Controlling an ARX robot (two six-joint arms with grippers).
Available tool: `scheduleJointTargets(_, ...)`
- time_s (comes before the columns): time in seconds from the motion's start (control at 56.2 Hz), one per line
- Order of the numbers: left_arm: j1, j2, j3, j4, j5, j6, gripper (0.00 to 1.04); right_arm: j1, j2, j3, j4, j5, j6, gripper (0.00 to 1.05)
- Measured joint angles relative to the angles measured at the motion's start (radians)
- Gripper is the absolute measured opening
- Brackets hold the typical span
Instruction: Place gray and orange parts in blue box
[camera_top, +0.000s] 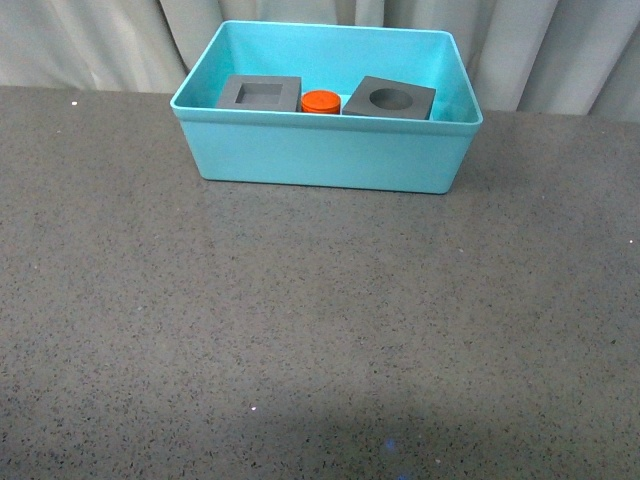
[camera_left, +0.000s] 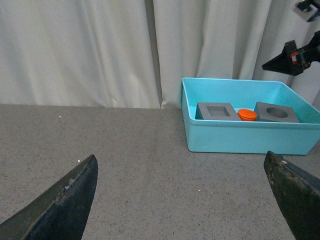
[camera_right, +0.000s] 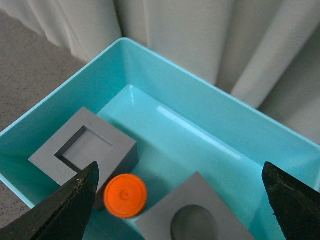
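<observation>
The blue box (camera_top: 330, 155) stands at the far middle of the table. Inside it sit the gray cube with a square recess (camera_top: 260, 94), the orange cylinder (camera_top: 320, 102) and the gray cube with a round recess (camera_top: 391, 98), side by side. My right gripper (camera_right: 182, 200) is open and empty, held above the box over the round-recess cube (camera_right: 197, 217) and the orange cylinder (camera_right: 125, 195); the square-recess cube (camera_right: 82, 152) lies beside them. My left gripper (camera_left: 182, 197) is open and empty, high over bare table, well short of the box (camera_left: 250, 137). Neither arm shows in the front view.
The table (camera_top: 300, 330) is dark gray and speckled. A pale curtain (camera_top: 100, 40) hangs right behind the box. The right arm (camera_left: 297, 52) shows dark in the left wrist view, above the box's far end.
</observation>
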Motion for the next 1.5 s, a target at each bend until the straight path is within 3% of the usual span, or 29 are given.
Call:
scheduleJointTargets(0.285,0.000,0.000,0.000,0.000,0.000,0.000,0.98,-0.016,-0.271,-0.394,0.220,0.177,0.012,0.95)
scheduleJointTargets(0.587,0.000,0.000,0.000,0.000,0.000,0.000,0.98,-0.039,-0.494,-0.765,0.532,0.557,0.082,0.95)
scheduleJointTargets(0.641,0.000,0.000,0.000,0.000,0.000,0.000,0.98,-0.059,-0.526,-0.882,0.726,0.488,0.122,0.85)
scheduleJointTargets(0.748,0.000,0.000,0.000,0.000,0.000,0.000,0.98,-0.093,-0.597,-1.078,0.969,0.425,0.156,0.64)
scheduleJointTargets(0.854,0.000,0.000,0.000,0.000,0.000,0.000,0.98,-0.128,-0.691,-1.212,1.025,0.388,0.164,0.44)
scheduleJointTargets(1.032,0.000,0.000,0.000,0.000,0.000,0.000,0.98,-0.196,-0.866,-1.440,1.058,0.328,0.169,0.00)
scheduleJointTargets(1.424,0.000,0.000,0.000,0.000,0.000,0.000,0.98,-0.268,-1.157,-1.658,0.988,0.255,0.171,0.00)
scheduleJointTargets(1.495,0.000,0.000,0.000,0.000,0.000,0.000,0.98,-0.312,-1.180,-1.692,1.015,0.194,0.171,0.00)
